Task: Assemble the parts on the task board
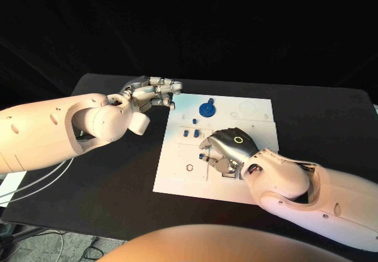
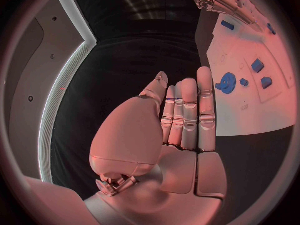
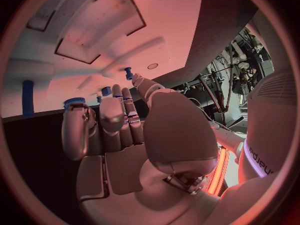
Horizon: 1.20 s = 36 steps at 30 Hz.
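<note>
The white task board [image 1: 181, 180] lies in the middle of the black table. A blue round part [image 1: 207, 109] sits near its far edge, with small blue parts [image 1: 189, 132] closer in. My right hand [image 1: 228, 144] is over the board's middle, fingers pointing down at a small blue part [image 1: 203, 156]. In the right wrist view its fingers [image 3: 122, 120] are close together, and blue parts [image 3: 128, 73] stand just past the tips; nothing is plainly gripped. My left hand [image 1: 153, 90] hovers at the board's far left corner. Its fingers [image 2: 187, 115] are straight and hold nothing.
The left wrist view shows the blue round part [image 2: 226, 81], two small blue blocks [image 2: 257, 65] and my right hand [image 2: 222, 0] on the board [image 2: 250, 110]. A blue peg [image 3: 27, 97] stands on the board [image 3: 94, 35]. Black table surrounds the board.
</note>
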### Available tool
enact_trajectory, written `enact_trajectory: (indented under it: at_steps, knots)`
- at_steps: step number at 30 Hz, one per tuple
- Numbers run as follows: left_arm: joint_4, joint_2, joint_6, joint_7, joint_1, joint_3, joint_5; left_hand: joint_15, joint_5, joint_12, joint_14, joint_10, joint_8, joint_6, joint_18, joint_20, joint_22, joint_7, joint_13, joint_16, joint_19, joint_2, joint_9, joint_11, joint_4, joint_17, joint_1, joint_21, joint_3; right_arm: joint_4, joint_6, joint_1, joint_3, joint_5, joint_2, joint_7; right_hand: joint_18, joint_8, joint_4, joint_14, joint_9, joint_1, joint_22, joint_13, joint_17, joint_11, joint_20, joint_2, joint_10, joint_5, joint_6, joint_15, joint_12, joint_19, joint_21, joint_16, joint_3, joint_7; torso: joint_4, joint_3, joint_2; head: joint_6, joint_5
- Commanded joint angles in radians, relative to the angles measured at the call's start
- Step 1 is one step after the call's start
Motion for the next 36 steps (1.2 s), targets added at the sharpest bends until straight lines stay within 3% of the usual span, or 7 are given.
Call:
enact_trajectory:
  at_steps: [1,5,10,14,21,26,36]
  knots:
    - [-0.002,-0.003,0.036,0.007,0.000,0.000,-0.006,-0.002,-0.002,-0.002,0.001,-0.007,0.005,-0.010,0.011,0.003,-0.001,0.000,-0.002,-0.007,0.003,0.004,-0.002,0.002,-0.006,-0.002,0.005,-0.005,0.000,0.020,-0.070,0.009,0.014,0.113,-0.034,0.039,0.013,0.000,0.005,0.003,-0.003,-0.007,0.003,0.002,0.003,-0.003,-0.003,-0.011,0.016,-0.005,-0.006,0.000,0.007,0.001,0.000,0.002,-0.012,-0.006,-0.0039,-0.0018,-0.002,0.000,-0.008]
    - [-0.012,-0.010,0.050,0.014,0.000,0.000,-0.006,-0.002,-0.002,-0.002,0.001,-0.008,0.005,-0.011,0.011,0.003,-0.002,0.000,-0.002,-0.007,0.003,0.005,-0.002,0.003,-0.007,-0.002,0.006,-0.005,0.000,0.047,-0.036,0.044,0.031,0.216,-0.099,0.109,0.014,-0.002,0.006,0.003,-0.009,-0.005,-0.002,-0.002,-0.001,0.002,-0.002,-0.019,0.005,0.028,-0.020,0.002,0.001,-0.002,-0.004,0.002,-0.031,0.002,-0.0124,-0.0024,-0.005,0.008,-0.013]
    - [-0.021,-0.010,0.056,0.017,0.000,0.000,-0.006,-0.002,-0.002,-0.003,0.001,-0.008,0.005,-0.011,0.011,0.003,-0.002,0.000,-0.002,-0.007,0.003,0.006,-0.002,0.003,-0.007,-0.002,0.006,-0.006,0.000,0.066,0.048,0.071,0.037,0.214,-0.152,0.119,0.016,-0.001,0.013,0.001,-0.016,0.008,-0.013,-0.005,-0.011,0.010,0.005,-0.021,-0.053,0.020,-0.035,0.011,-0.018,-0.008,-0.013,-0.002,-0.077,-0.021,-0.0169,-0.0034,-0.008,0.018,-0.019]
    - [-0.023,-0.008,0.060,0.018,0.000,0.000,-0.006,-0.002,-0.002,-0.003,0.001,-0.008,0.005,-0.011,0.011,0.003,-0.002,0.000,-0.002,-0.007,0.003,0.006,-0.002,0.003,-0.007,-0.002,0.006,-0.006,0.000,0.055,0.106,0.080,0.039,0.175,-0.177,0.102,0.018,-0.001,0.037,-0.001,-0.021,0.029,-0.021,-0.004,-0.023,0.020,0.015,-0.016,-0.092,-0.005,-0.043,0.018,-0.015,-0.013,-0.019,-0.007,-0.139,-0.043,-0.0158,-0.0034,-0.009,0.023,-0.021]
    - [-0.028,-0.006,0.065,0.017,0.000,0.000,-0.006,-0.002,-0.002,-0.003,0.001,-0.008,0.005,-0.011,0.011,0.003,-0.003,0.000,-0.003,-0.008,0.003,0.008,-0.002,0.002,-0.008,-0.003,0.008,-0.007,0.001,0.038,0.139,0.084,0.040,0.112,-0.192,0.080,0.019,0.000,0.058,-0.001,-0.023,0.054,-0.026,-0.004,-0.030,0.020,0.016,-0.011,-0.100,-0.011,-0.044,0.021,-0.010,-0.015,-0.023,-0.009,-0.173,-0.056,-0.0156,-0.0031,-0.009,0.030,-0.023]
    - [-0.029,-0.005,0.066,0.018,0.000,-0.001,-0.006,-0.002,-0.002,-0.003,0.001,-0.008,0.005,-0.011,0.011,0.003,-0.003,0.000,-0.003,-0.008,0.003,0.008,-0.002,0.002,-0.008,-0.003,0.008,-0.007,0.001,0.026,0.143,0.085,0.040,0.079,-0.191,0.050,0.019,0.000,0.062,-0.001,-0.024,0.063,-0.027,-0.004,-0.032,0.018,0.015,-0.006,-0.102,-0.010,-0.045,0.019,-0.008,-0.016,-0.024,-0.009,-0.176,-0.064,-0.0168,-0.0029,-0.008,0.034,-0.027]
    - [-0.034,-0.001,0.070,0.017,0.000,-0.001,-0.006,-0.002,-0.002,-0.003,0.001,-0.009,0.005,-0.012,0.011,0.003,-0.003,0.000,-0.004,-0.009,0.004,0.010,-0.003,0.002,-0.008,-0.004,0.011,-0.007,0.002,0.007,0.056,0.085,0.040,0.041,-0.175,0.021,0.020,0.000,0.069,-0.003,-0.024,0.084,-0.029,-0.003,-0.039,0.016,0.013,0.017,-0.098,-0.012,-0.042,0.017,-0.003,-0.016,-0.026,-0.013,-0.166,-0.063,-0.0148,-0.0038,-0.007,0.039,-0.032]
